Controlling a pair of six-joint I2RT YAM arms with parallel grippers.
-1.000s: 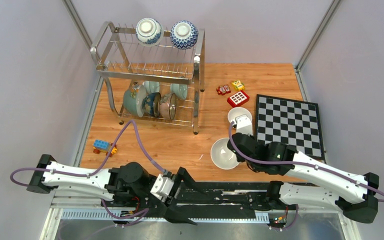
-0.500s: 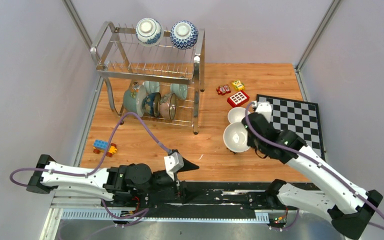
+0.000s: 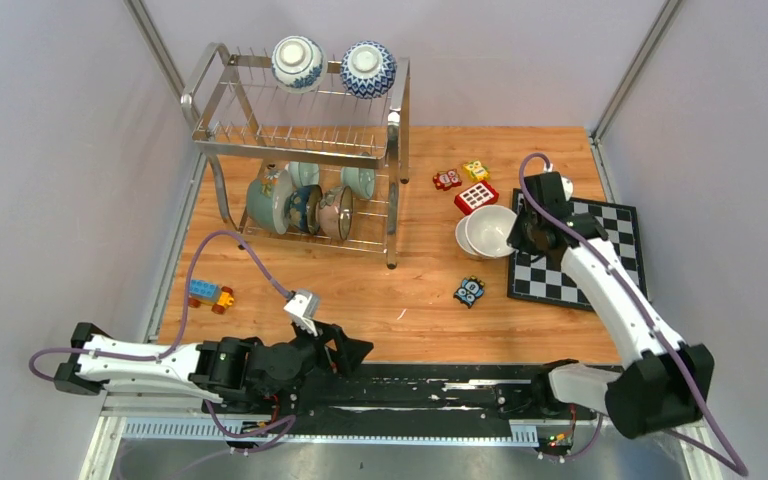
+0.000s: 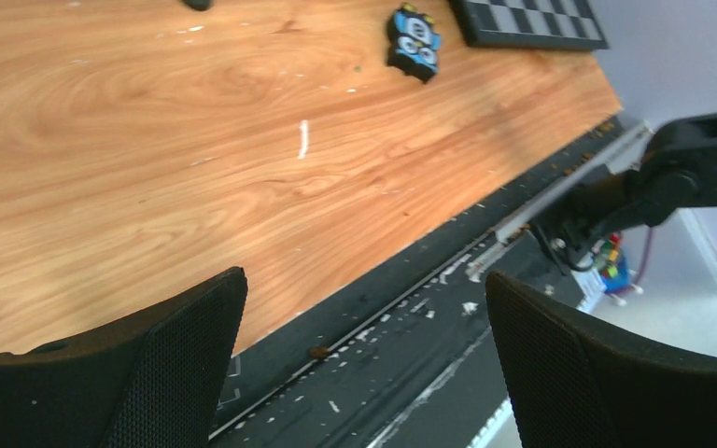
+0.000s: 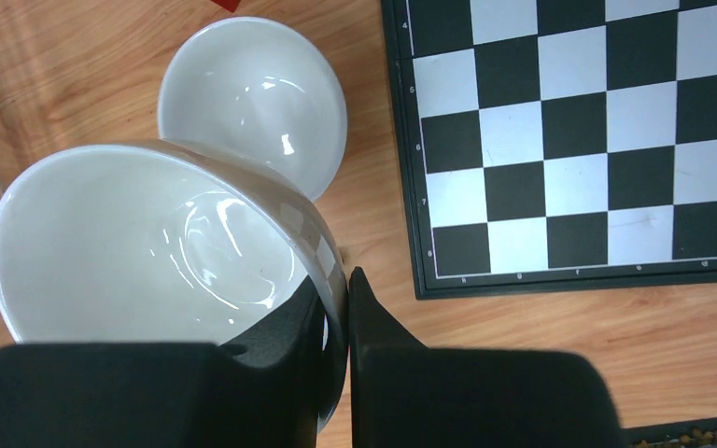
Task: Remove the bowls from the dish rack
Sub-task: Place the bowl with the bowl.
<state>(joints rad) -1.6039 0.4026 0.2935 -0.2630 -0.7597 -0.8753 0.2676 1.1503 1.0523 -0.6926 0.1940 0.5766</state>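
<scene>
My right gripper (image 5: 344,299) (image 3: 516,232) is shut on the rim of a white bowl (image 5: 149,243) (image 3: 491,229). That bowl hangs just above a second white bowl (image 5: 252,98) (image 3: 463,237) resting on the table beside the chessboard. The steel dish rack (image 3: 300,150) stands at the back left. Two blue-and-white bowls (image 3: 297,62) (image 3: 367,69) sit upside down on its top tier. Several bowls (image 3: 305,205) stand on edge in its lower tier. My left gripper (image 4: 364,373) (image 3: 345,350) is open and holds nothing, low over the table's near edge.
The chessboard (image 3: 585,250) (image 5: 579,131) lies at the right. Small toy blocks (image 3: 470,185) sit behind the white bowls. An owl-faced block (image 3: 470,291) (image 4: 414,39) lies mid-table, and a blue and orange toy (image 3: 208,294) near the left edge. A black rail (image 4: 448,308) runs along the front.
My right arm has carried the white bowl back and right, over the other white bowl, uncovering the owl block. My left arm has swung down and back, jaws finishing opening.
</scene>
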